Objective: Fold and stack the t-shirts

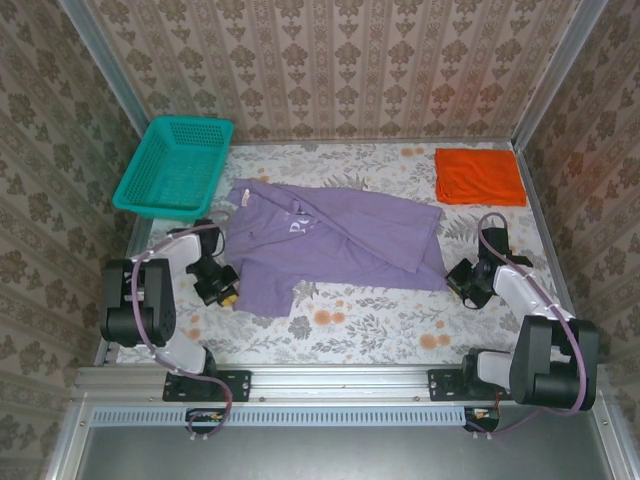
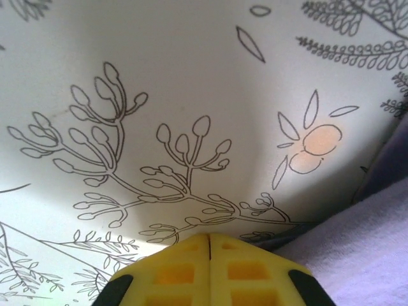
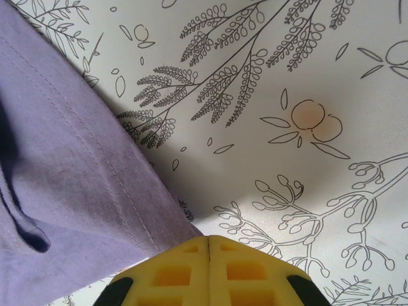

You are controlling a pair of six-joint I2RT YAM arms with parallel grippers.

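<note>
The left claw (image 2: 209, 237) is fully closed. Its two yellow fingers (image 2: 167, 274) press flat against each other along a thin seam, with no cloth visible in that seam. It sits low over the flower-printed desk (image 1: 380, 320). An edge of the lavender t-shirt (image 1: 330, 245) lies just beside its right finger. The wrist view does not show whether the tips actually touch the cloth. From above, this claw is at the shirt's left side, near the lower left corner.

The right claw (image 3: 209, 239) is nearly closed, with a very small gap between its pads. The stitched hem (image 3: 121, 185) of the lavender shirt runs diagonally down to its left fingertip and meets it there. I cannot tell whether a sliver of cloth is nipped between the pads or only lies against them. From above, this claw is at the shirt's lower right corner.

The lavender t-shirt lies across the middle of the desk, between the two arms. It is loosely half-folded rather than neat:
- An upper layer is drawn diagonally over the lower one, with creases running toward the right.
- The outline is ragged.
- The white lettering (image 1: 300, 226) faces up on the left half.

The orange t-shirt (image 1: 478, 177) is a tidy folded rectangle in the far right corner of the desk, well apart from the lavender one. A teal mesh basket (image 1: 175, 165) sits at the far left corner, its near rim just beside the lavender shirt's upper left edge.
</note>
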